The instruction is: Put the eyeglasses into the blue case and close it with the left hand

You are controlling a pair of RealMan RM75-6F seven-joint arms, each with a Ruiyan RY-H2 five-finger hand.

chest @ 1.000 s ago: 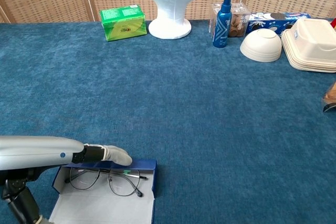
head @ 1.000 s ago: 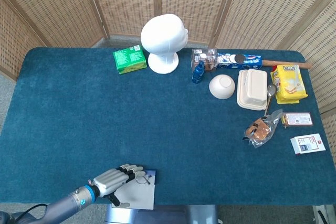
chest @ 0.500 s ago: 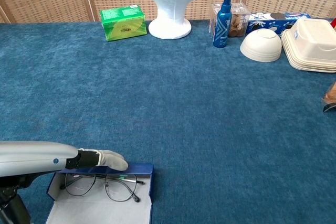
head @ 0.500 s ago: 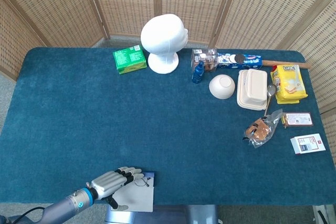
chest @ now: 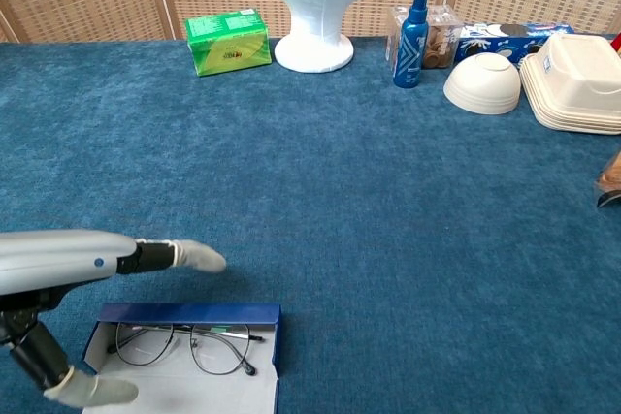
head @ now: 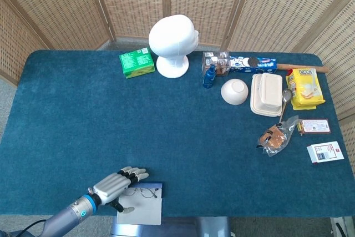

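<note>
Glasses in, lid still open
Left hand (head: 115, 183), fingers spread and empty, hovers beside the blue case (chest: 181, 354); eyeglasses (chest: 184, 346) inside; fold the lid squarely over

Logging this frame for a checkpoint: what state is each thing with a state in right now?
blue case: open, at the table's near edge.
eyeglasses: folded, lying inside the case.
left hand: open, fingers spread above the case, holding nothing.
white bowl: upside down.
takeout box: closed.
right hand: not in view.
</note>
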